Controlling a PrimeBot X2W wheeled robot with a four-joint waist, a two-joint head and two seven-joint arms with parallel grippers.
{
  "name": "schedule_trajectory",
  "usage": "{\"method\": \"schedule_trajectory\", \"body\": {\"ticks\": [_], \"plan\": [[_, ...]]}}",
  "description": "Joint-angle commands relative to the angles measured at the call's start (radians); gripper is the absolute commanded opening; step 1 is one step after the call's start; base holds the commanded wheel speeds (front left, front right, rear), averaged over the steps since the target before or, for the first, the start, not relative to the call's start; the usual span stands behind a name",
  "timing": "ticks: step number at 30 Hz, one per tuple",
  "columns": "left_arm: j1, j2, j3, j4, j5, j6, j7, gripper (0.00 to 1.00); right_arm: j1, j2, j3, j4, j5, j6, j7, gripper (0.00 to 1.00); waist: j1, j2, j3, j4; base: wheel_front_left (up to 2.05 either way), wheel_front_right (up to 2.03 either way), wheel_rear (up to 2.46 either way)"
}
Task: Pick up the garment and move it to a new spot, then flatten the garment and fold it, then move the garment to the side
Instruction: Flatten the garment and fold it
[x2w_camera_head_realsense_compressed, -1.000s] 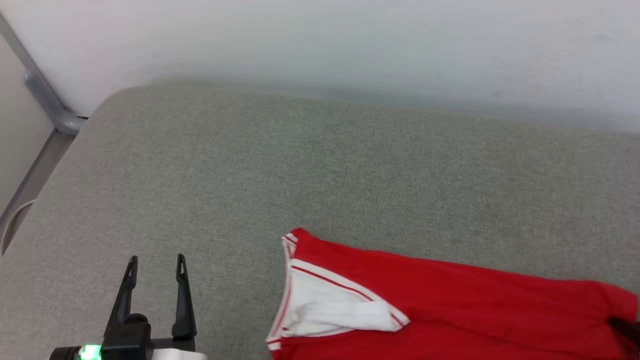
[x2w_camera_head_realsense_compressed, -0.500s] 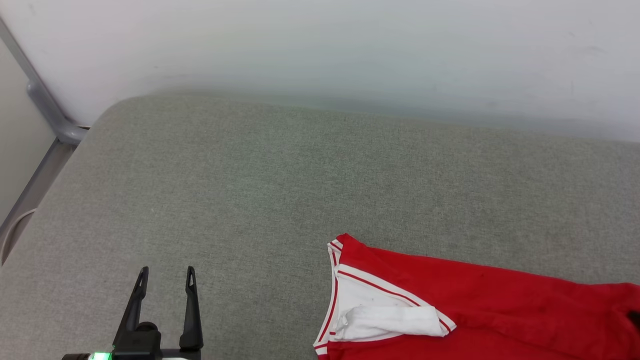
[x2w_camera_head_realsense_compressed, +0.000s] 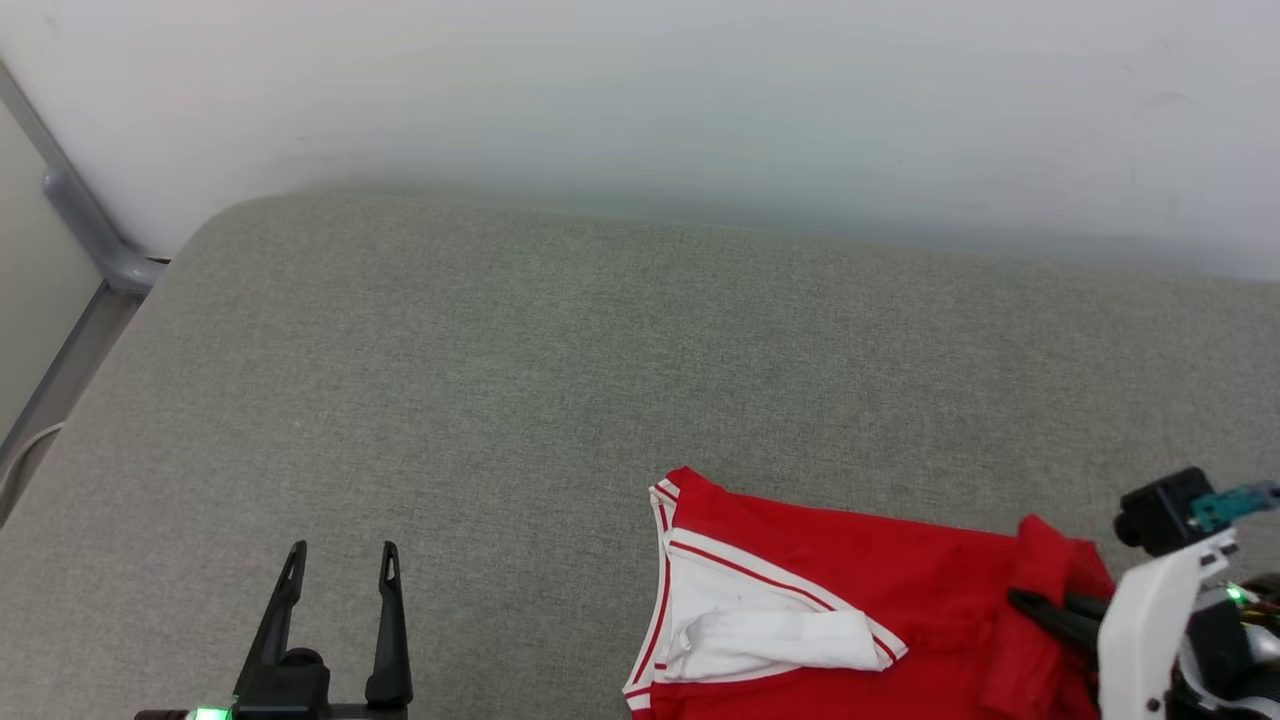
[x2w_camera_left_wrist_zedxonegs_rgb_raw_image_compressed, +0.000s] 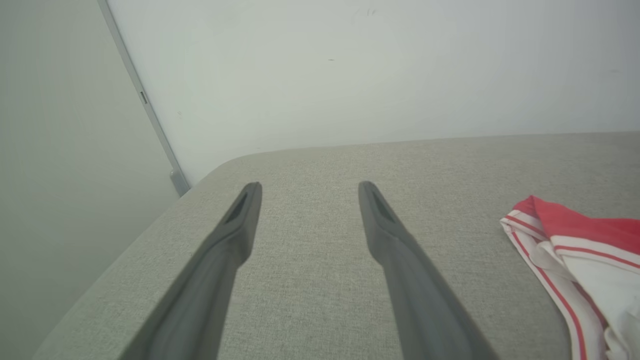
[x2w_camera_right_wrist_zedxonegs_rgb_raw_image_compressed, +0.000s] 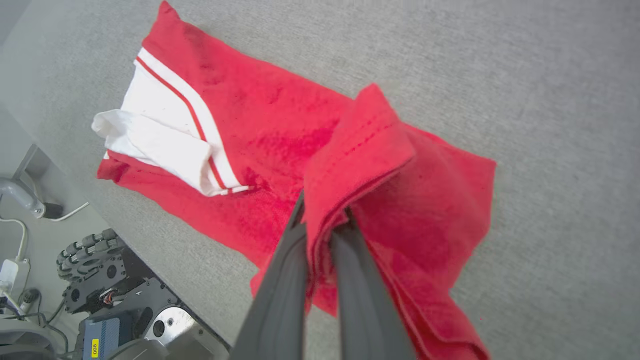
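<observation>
The garment (x2w_camera_head_realsense_compressed: 880, 585), a red shirt with a white sleeve and red-white striped trim, lies partly folded on the grey cushion near its front edge. My right gripper (x2w_camera_head_realsense_compressed: 1020, 602) is shut on the garment's red hem at its right end and holds that end raised above the rest. In the right wrist view the red cloth (x2w_camera_right_wrist_zedxonegs_rgb_raw_image_compressed: 260, 115) drapes over my right gripper (x2w_camera_right_wrist_zedxonegs_rgb_raw_image_compressed: 322, 212), with the white sleeve (x2w_camera_right_wrist_zedxonegs_rgb_raw_image_compressed: 165, 145) lying flat beyond. My left gripper (x2w_camera_head_realsense_compressed: 342, 552) stands open and empty, well left of the garment. The left wrist view has the left gripper (x2w_camera_left_wrist_zedxonegs_rgb_raw_image_compressed: 310, 187) over bare cushion, with the sleeve trim (x2w_camera_left_wrist_zedxonegs_rgb_raw_image_compressed: 545, 250) to its right.
The grey fabric cushion (x2w_camera_head_realsense_compressed: 500, 350) runs back to a white wall (x2w_camera_head_realsense_compressed: 700, 90). A grey metal rail (x2w_camera_head_realsense_compressed: 80, 220) stands past the cushion's rounded left corner. Below the cushion's front edge are the robot's wheeled base (x2w_camera_right_wrist_zedxonegs_rgb_raw_image_compressed: 90, 260) and cables (x2w_camera_right_wrist_zedxonegs_rgb_raw_image_compressed: 15, 235).
The garment slid to the right on the cushion. My right gripper has come into the head view from the right, lifting the garment's right end. The left gripper stays open.
</observation>
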Motion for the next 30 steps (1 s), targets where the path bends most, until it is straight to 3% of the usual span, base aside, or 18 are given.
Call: {"method": "schedule_trajectory", "body": {"ticks": [1,7,14,30], "plan": [[-0.015,-0.005,0.001,0.003,0.0,-0.004,-0.003,1.0,-0.023,0.011,0.011,-0.013,-0.005,-0.001,0.005,0.0,0.0,0.0,0.003,0.003,0.0,0.0,0.0],[-0.034,-0.012,0.003,0.01,-0.004,-0.01,-0.003,1.0,-0.147,0.065,0.164,-0.055,-0.053,-0.001,0.023,0.0,0.0,0.0,0.02,0.017,0.0,0.0,0.0],[-0.052,-0.017,0.001,0.017,0.0,-0.015,-0.003,1.0,-0.32,0.142,0.356,0.019,-0.091,-0.001,-0.013,0.0,0.0,0.0,0.038,0.041,0.0,0.0,0.0],[-0.101,-0.038,-0.007,0.026,0.0,-0.023,-0.003,1.0,-0.591,0.318,0.682,0.4,-0.114,-0.001,-0.092,0.0,0.0,0.0,0.102,0.106,0.0,0.0,0.0]]}}
